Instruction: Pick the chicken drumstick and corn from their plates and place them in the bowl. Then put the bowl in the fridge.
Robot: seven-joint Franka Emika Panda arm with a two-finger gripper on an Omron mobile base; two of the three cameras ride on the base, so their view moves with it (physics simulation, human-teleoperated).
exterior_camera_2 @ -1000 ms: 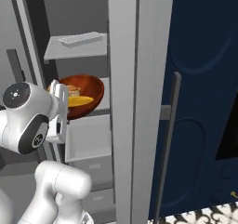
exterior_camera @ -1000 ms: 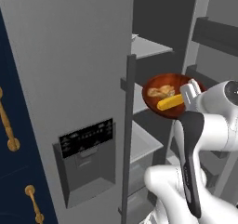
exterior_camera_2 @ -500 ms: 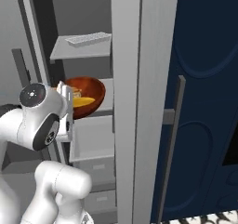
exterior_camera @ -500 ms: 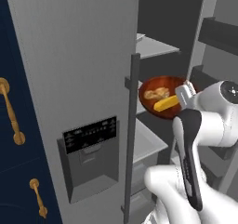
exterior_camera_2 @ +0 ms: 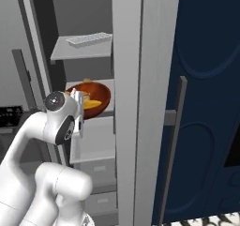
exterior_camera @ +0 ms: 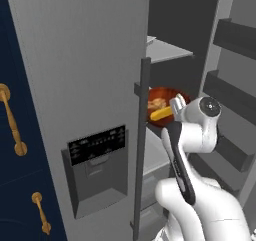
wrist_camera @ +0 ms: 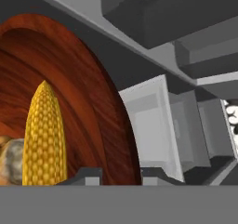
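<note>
Gripping the near rim of the reddish-brown bowl, the gripper has its two dark fingertips pinched narrowly on the bowl's edge, one tip inside the wall and one outside. This rim pinch likely lets the arm carry the bowl level, so the food stays put. Inside the bowl, the bright yellow corn lies close to the fingers, and the golden-brown chicken drumstick sits just beside it, farther in.

Seen from the base, the bowl is inside the open fridge, at the level of a middle shelf, under the upper shelf. Whether it rests on the shelf or hangs just above it cannot be told. The task seems near its end, with only setting down and release remaining.

To the left stands the fridge's closed door with its long vertical bar handle and dark dispenser panel; the handle is close to the arm. To the right, the open door's grey bins narrow the way. Navy cabinets with brass handles lie farther left.
</note>
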